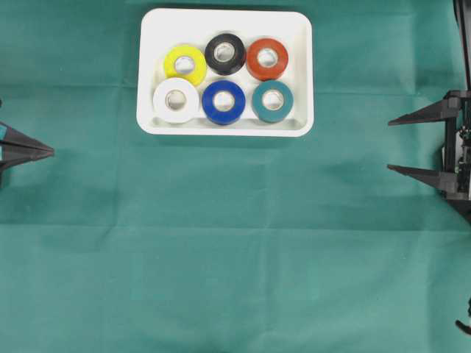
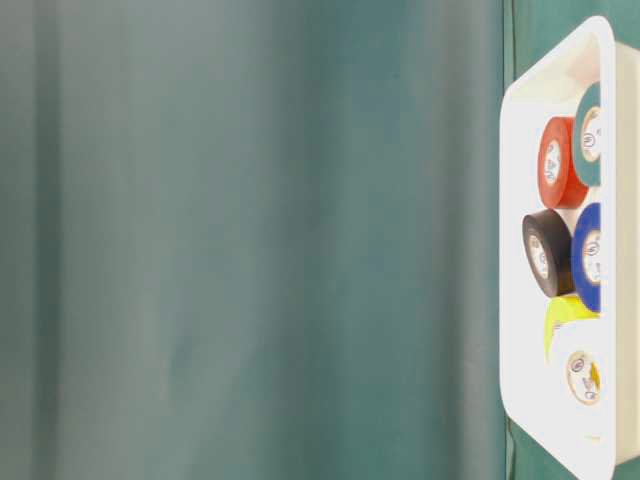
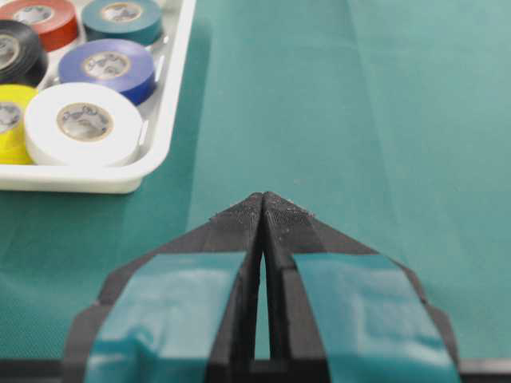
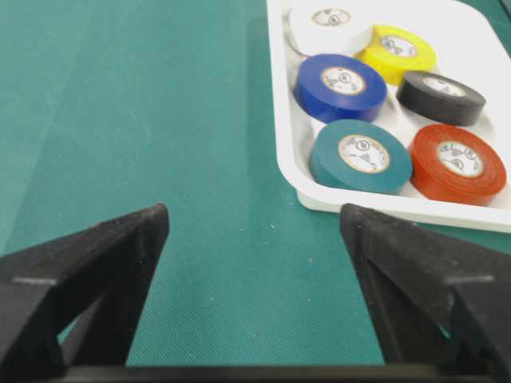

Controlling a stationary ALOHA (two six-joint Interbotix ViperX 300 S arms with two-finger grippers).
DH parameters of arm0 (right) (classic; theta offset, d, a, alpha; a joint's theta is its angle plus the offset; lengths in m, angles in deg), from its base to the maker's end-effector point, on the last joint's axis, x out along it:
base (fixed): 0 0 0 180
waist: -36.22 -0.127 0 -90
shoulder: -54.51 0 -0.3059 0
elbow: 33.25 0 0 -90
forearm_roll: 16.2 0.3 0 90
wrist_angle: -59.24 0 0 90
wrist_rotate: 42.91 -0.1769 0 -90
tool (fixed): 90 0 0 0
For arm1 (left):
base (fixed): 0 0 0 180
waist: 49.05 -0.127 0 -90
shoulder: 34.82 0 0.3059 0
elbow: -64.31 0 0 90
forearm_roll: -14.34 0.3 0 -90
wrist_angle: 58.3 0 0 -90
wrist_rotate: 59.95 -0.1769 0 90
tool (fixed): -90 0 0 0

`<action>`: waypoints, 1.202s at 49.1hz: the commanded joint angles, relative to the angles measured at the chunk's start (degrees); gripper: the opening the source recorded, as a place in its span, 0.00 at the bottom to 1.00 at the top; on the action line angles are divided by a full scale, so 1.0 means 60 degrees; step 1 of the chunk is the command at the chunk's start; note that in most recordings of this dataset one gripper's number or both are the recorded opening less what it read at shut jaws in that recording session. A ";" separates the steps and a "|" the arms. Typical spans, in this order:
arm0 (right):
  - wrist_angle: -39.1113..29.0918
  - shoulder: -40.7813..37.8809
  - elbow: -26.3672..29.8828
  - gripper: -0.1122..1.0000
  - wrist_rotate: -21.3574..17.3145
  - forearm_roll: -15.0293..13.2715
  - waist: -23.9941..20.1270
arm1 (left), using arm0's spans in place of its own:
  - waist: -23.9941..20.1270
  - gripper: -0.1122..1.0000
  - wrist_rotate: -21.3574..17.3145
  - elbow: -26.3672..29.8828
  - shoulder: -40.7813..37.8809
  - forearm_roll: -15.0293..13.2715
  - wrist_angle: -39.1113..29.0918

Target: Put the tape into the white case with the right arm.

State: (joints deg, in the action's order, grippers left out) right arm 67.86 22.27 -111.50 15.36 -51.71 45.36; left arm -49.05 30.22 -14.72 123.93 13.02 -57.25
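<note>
The white case (image 1: pixel 224 18) lies at the back middle of the green cloth. Several tape rolls sit flat inside it: yellow (image 1: pixel 185 65), black (image 1: pixel 225 53), red (image 1: pixel 267 59), white (image 1: pixel 176 100), blue (image 1: pixel 224 102) and teal (image 1: pixel 273 101). My right gripper (image 1: pixel 390 145) stands open at the right edge, apart from the case, with bare cloth between its fingers (image 4: pixel 120 247). At the left edge my left gripper (image 1: pixel 50 151) is shut on nothing, tips together (image 3: pixel 263 199). The case's near rim (image 4: pixel 375 206) shows in the right wrist view.
Green cloth (image 1: pixel 235 257) covers the whole table, with faint fold lines. In the table-level view the case (image 2: pixel 512 250) shows at the right side, and a blurred green backdrop fills the left.
</note>
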 commanded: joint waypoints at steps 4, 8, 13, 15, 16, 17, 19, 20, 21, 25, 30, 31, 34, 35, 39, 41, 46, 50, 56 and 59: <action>-0.0015 -0.0132 -0.0044 0.72 -0.0015 -0.0029 -0.0015 | -0.0161 0.10 0.0044 0.0132 -0.0088 0.0000 0.0044; -0.0029 -0.0146 -0.0059 0.72 -0.0029 -0.0029 -0.0015 | -0.0161 0.10 0.0059 0.0161 -0.0088 0.0000 0.0044; -0.0029 -0.0146 -0.0059 0.72 -0.0029 -0.0029 -0.0015 | -0.0176 0.10 0.0073 0.0161 -0.0073 0.0000 0.0044; -0.0029 -0.0132 -0.0073 0.72 -0.0029 -0.0029 -0.0015 | -0.0161 0.10 0.0044 0.0176 -0.0073 0.0000 0.0044; -0.0029 -0.0132 -0.0073 0.72 -0.0029 -0.0029 -0.0015 | -0.0161 0.10 0.0029 0.0176 -0.0088 0.0000 0.0044; -0.0044 -0.0132 -0.0059 0.72 -0.0029 -0.0029 -0.0015 | -0.0161 0.10 -0.0015 0.0176 -0.0088 0.0015 0.0044; -0.0059 -0.0132 -0.0073 0.72 -0.0029 -0.0029 -0.0015 | -0.0161 0.10 -0.0029 0.0176 -0.0088 0.0000 0.0059; -0.0073 -0.0132 -0.0073 0.72 -0.0029 -0.0029 -0.0015 | -0.0161 0.10 -0.0044 0.0190 -0.0073 0.0000 0.0059; -0.0103 -0.0132 -0.0059 0.72 -0.0029 -0.0029 -0.0015 | -0.0176 0.10 -0.0044 0.0190 -0.0073 0.0000 0.0059; -0.0132 -0.0103 -0.0059 0.72 -0.0029 -0.0029 -0.0015 | -0.0176 0.10 -0.0059 0.0234 -0.0073 0.0000 0.0059; -0.0132 -0.0088 -0.0073 0.73 -0.0029 -0.0029 -0.0015 | -0.0176 0.10 -0.0059 0.0264 -0.0073 0.0000 0.0059; -0.0132 -0.0073 -0.0088 0.73 -0.0029 -0.0029 -0.0015 | -0.0176 0.10 -0.0059 0.0278 -0.0073 0.0000 0.0059; -0.0132 -0.0059 -0.0103 0.73 -0.0029 -0.0029 -0.0015 | -0.0176 0.10 -0.0059 0.0264 -0.0073 0.0000 0.0059; -0.0132 -0.0059 -0.0117 0.73 -0.0029 -0.0029 -0.0015 | -0.0176 0.10 -0.0059 0.0249 -0.0073 0.0000 0.0059; -0.0132 -0.0029 -0.0132 0.73 -0.0029 -0.0029 -0.0015 | -0.0176 0.10 -0.0029 0.0220 -0.0073 0.0015 0.0044; -0.0132 -0.0029 -0.0146 0.73 -0.0029 -0.0029 -0.0015 | -0.0176 0.10 0.0000 0.0205 -0.0073 0.0015 0.0044; -0.0161 -0.0029 -0.0161 0.73 -0.0029 -0.0029 -0.0015 | -0.0176 0.10 0.0059 0.0161 -0.0073 0.0000 0.0044; -0.0161 -0.0029 -0.0161 0.73 -0.0029 -0.0029 -0.0015 | -0.0176 0.10 0.0059 0.0146 -0.0073 0.0015 0.0044; -0.0161 -0.0029 -0.0161 0.73 -0.0029 -0.0029 -0.0015 | -0.0176 0.10 0.0059 0.0117 -0.0073 0.0015 0.0044; -0.0161 -0.0029 -0.0161 0.73 -0.0029 -0.0029 -0.0015 | -0.0176 0.10 0.0015 0.0088 -0.0073 0.0015 0.0044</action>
State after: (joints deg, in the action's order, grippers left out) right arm 66.63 22.45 -111.67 15.36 -51.71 45.36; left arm -49.93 30.49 -14.72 123.93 13.11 -57.25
